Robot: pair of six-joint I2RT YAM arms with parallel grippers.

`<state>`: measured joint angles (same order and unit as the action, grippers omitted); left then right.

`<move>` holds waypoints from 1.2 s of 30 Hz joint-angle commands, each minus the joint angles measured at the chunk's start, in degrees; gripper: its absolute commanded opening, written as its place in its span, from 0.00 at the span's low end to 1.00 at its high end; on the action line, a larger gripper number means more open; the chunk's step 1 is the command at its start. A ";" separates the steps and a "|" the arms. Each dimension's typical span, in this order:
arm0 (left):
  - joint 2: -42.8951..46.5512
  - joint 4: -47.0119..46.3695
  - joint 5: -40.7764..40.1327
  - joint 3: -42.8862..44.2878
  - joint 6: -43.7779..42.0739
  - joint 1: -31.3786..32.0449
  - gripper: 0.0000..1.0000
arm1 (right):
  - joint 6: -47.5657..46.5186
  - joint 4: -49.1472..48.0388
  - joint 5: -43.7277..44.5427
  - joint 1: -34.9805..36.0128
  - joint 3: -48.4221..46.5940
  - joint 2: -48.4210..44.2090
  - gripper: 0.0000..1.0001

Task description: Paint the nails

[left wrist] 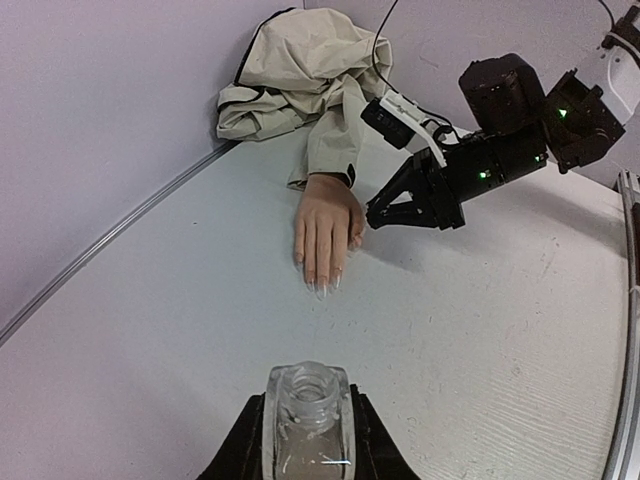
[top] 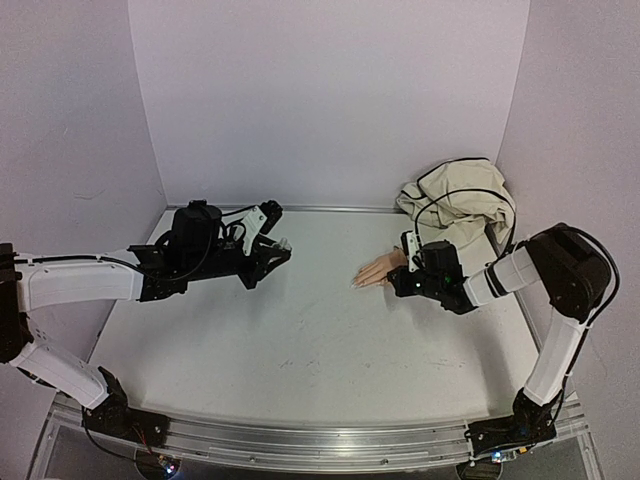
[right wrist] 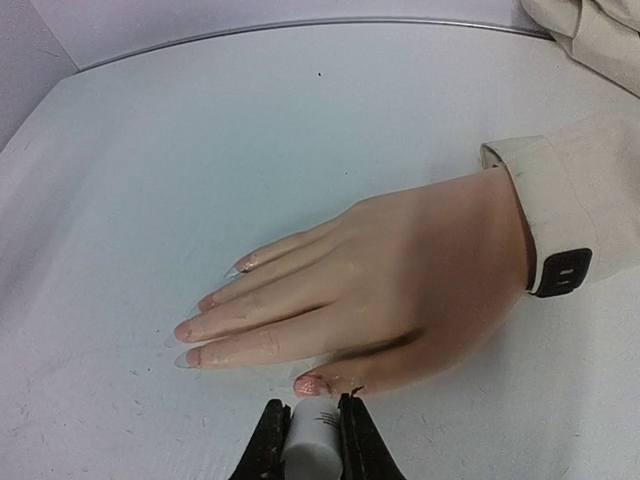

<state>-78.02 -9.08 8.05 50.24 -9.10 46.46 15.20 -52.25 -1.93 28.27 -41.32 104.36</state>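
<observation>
Toward the table's (top: 300,340) left edge the left gripper (left wrist: 307,440) clamps an open glass bottle (left wrist: 306,395), base cut off; near the right edge the right gripper (right wrist: 312,425) pinches a white stub (right wrist: 312,448), its tip unclear, at the thumb (right wrist: 335,380) of the flat dummy hand (right wrist: 400,290), pale nails (right wrist: 188,345) pointing left, sleeve (top: 455,200) bunched in the far right corner.

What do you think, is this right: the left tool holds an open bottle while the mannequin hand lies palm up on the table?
Not quite: the mannequin hand lies palm down on the table, back and nails upward, as the right wrist view shows. The left tool does hold an open bottle.
</observation>
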 commanded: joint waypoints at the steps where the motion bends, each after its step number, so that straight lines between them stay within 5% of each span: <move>1: 2.25 -3.32 0.81 1.61 -0.81 0.21 0.00 | -0.50 -0.83 -0.17 0.23 -2.45 0.58 0.00; 36: 2.26 -3.31 0.91 1.65 -0.83 0.22 0.00 | -0.06 -1.89 -4.00 0.21 -4.01 3.33 0.00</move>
<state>-77.82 -9.10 8.05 50.24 -9.13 46.46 15.05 -52.34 -4.75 28.27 -43.11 106.98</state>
